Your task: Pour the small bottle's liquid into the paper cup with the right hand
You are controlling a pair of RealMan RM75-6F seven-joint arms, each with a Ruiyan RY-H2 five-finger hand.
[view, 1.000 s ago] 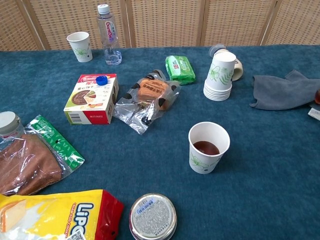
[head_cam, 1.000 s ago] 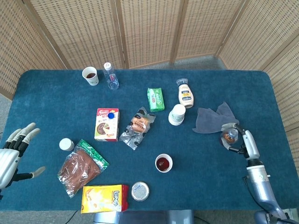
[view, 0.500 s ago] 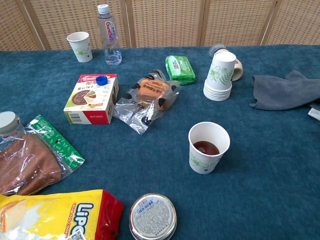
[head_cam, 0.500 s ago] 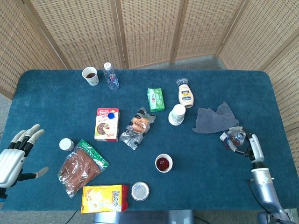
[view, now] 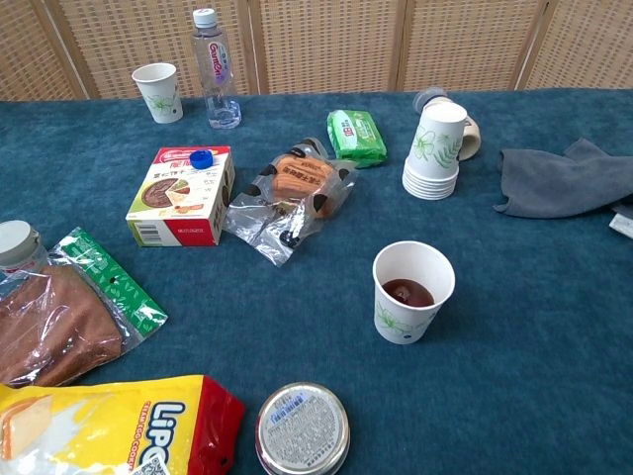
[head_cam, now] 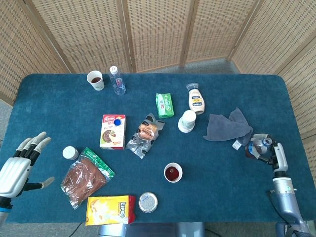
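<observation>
Right hand (head_cam: 269, 152) at about four o'clock on the counter (head_cam: 237, 187), fingers (head_cam: 260, 154) wrapped around the small bottle (head_cam: 257, 147), a squat clear thing with a dark inside; just beside the crumpled grey cloth (head_cam: 224, 126). Left hand (head_cam: 17, 165) at eight o'clock over the counter's left part, holding nothing, pale fingers (head_cam: 30, 145) spread apart.

Paper cup (head_cam: 173, 172) near six o'clock, white, cylindrical, with dark red liquid in it, well apart from the right hand. Second filled paper cup (head_cam: 95, 80) at eleven o'clock beside a clear plastic water bottle (head_cam: 117, 80). Stack of upturned paper cups (head_cam: 187, 121) near centre.

Both hands and the small bottle seen only from the head view. Seen only from the chest view: green leaf print on the paper cup (view: 412, 291), and lettering on the round tin lid (view: 302, 428).

Counter covered in deep blue, felt-like cloth.
</observation>
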